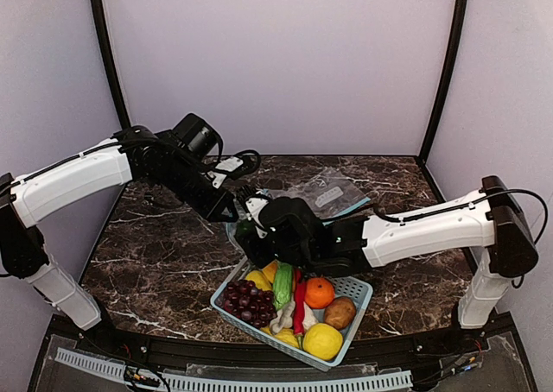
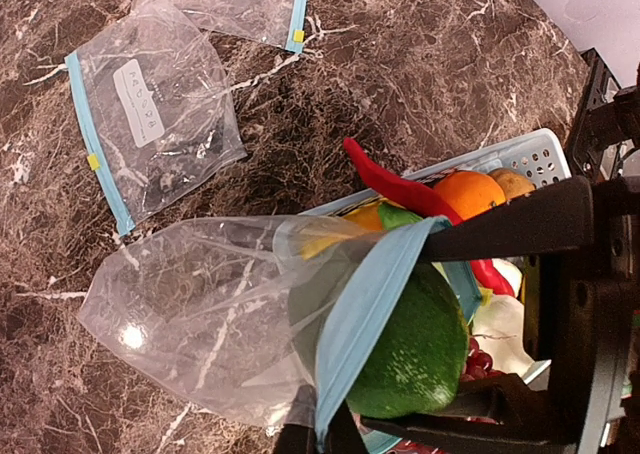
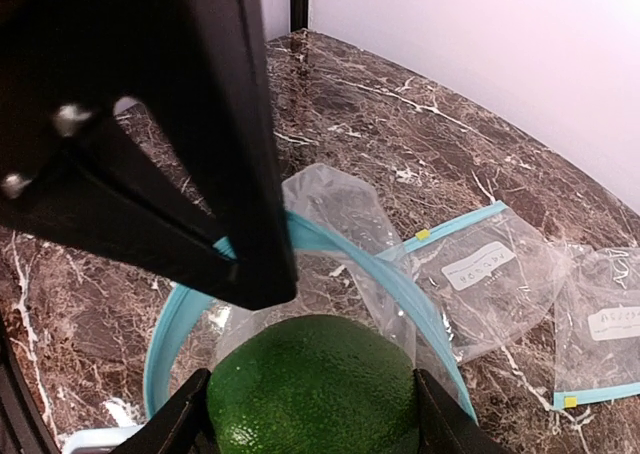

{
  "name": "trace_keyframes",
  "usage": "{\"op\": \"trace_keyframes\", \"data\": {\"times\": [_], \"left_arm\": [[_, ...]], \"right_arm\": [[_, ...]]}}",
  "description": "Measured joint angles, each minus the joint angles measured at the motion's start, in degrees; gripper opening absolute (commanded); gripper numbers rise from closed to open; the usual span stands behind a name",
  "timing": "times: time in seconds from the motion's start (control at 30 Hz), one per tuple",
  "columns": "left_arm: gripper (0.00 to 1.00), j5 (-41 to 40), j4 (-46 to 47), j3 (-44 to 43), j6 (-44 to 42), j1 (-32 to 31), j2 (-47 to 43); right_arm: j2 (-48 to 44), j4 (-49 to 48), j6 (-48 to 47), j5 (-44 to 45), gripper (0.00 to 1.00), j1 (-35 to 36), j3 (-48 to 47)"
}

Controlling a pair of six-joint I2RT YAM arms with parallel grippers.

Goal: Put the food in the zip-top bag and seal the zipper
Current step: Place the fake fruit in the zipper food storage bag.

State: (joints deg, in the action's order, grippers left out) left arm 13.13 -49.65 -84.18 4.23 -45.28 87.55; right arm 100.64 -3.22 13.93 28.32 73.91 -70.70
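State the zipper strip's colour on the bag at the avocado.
Light blue zipper strip, clearest in the left wrist view.

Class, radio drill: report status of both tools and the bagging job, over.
Left tool shut on light blue zipper of clear plastic zip-top bag, mouth held open. Right tool shut on dark green avocado, at the mouth. Nothing blocking the opening.

Table (image 1: 155,254): dark brown marble with white veining. The zip-top bag (image 2: 200,314) is clear with a light blue zipper (image 2: 365,314); a second bag (image 2: 160,114) is equally clear, with a white label (image 2: 138,102) and a small yellow tab (image 2: 93,161) on its blue strip. The avocado (image 3: 315,384) is dark green and finely stippled; the basket (image 1: 359,290) is pale blue and perforated, with a bright orange (image 1: 319,292), red chili (image 2: 395,186), purple grapes (image 1: 244,301) and yellow lemon (image 1: 322,340); left arm (image 1: 73,178) and right arm (image 1: 432,228) are white with black joints.
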Motion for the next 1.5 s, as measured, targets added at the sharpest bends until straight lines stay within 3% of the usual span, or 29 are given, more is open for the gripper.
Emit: {"op": "trace_keyframes", "data": {"times": [0.37,0.73,1.2,1.33,1.5], "left_arm": [[0.01,-0.52,-0.37,0.00,0.13,0.48,-0.04],[0.01,-2.05,0.28,-0.24,0.44,-0.02,-1.03],[0.01,-1.79,0.28,-0.24,0.94,0.00,-1.42],[0.01,-1.84,0.33,-0.26,1.01,0.02,-1.42],[0.01,-1.81,0.52,-0.35,1.03,0.07,-1.42]], "right_arm": [[5.77,13.88,4.44,-1.51,0.36,-2.19,-10.54],[6.43,25.07,10.69,-3.56,0.41,-3.96,-14.21],[4.39,31.41,12.70,-8.00,0.84,-4.13,-16.04],[1.07,31.98,12.70,-11.08,0.84,-4.46,-15.21],[-2.93,31.56,12.61,-13.90,0.67,-4.55,-13.49]]}}
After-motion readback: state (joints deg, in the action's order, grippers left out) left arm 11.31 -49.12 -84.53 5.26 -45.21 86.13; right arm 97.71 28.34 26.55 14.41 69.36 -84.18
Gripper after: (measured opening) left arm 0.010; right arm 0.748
